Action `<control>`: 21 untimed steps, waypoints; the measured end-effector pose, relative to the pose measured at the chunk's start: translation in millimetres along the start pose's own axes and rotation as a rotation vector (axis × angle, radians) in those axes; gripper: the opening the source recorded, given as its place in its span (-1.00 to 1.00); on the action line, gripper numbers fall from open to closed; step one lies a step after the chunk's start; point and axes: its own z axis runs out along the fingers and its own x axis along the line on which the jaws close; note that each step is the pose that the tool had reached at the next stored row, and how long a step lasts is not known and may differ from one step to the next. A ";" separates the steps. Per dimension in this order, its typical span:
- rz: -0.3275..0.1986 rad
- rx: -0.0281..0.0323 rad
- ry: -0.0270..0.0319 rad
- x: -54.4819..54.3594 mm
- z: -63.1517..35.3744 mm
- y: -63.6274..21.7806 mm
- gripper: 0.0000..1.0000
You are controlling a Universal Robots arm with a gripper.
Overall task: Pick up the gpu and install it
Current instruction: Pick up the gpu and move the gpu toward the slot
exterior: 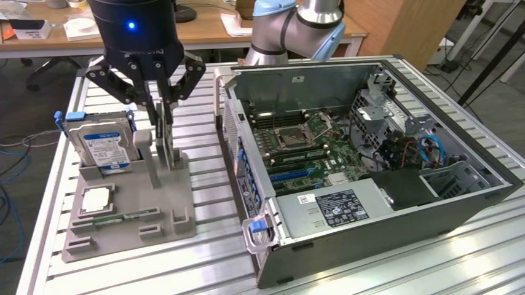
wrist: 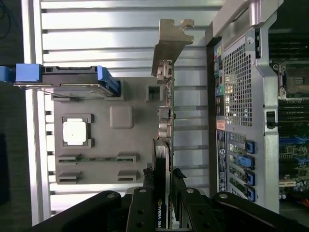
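The gpu [exterior: 172,144] stands on edge at the grey holder [exterior: 168,212], seen nearly edge-on. In the wrist view the gpu [wrist: 167,104] runs as a thin dark card with its silver bracket at the far end. My gripper [exterior: 162,103] hangs straight above it, and the two black fingers [wrist: 146,193] are on either side of the card's top edge, and the gripper [wrist: 163,186] is opening to let it go. I cannot tell whether the card's lower edge still sits in the holder's slot.
The holder [wrist: 96,166] also carries a silver hard drive [exterior: 102,144] with blue clips, a processor chip [exterior: 96,200] and a memory stick [exterior: 123,217]. The open computer case [exterior: 369,153] lies close on the exterior view's right, motherboard [exterior: 303,144] exposed. A slatted metal table [exterior: 205,258] is underneath.
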 end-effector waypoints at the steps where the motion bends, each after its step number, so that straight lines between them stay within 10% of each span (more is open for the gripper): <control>1: 0.000 -0.0001 0.0000 0.0 -0.9 0.1 -0.48; 21: 0.000 0.0001 0.0000 -0.5 -20.8 1.2 -0.48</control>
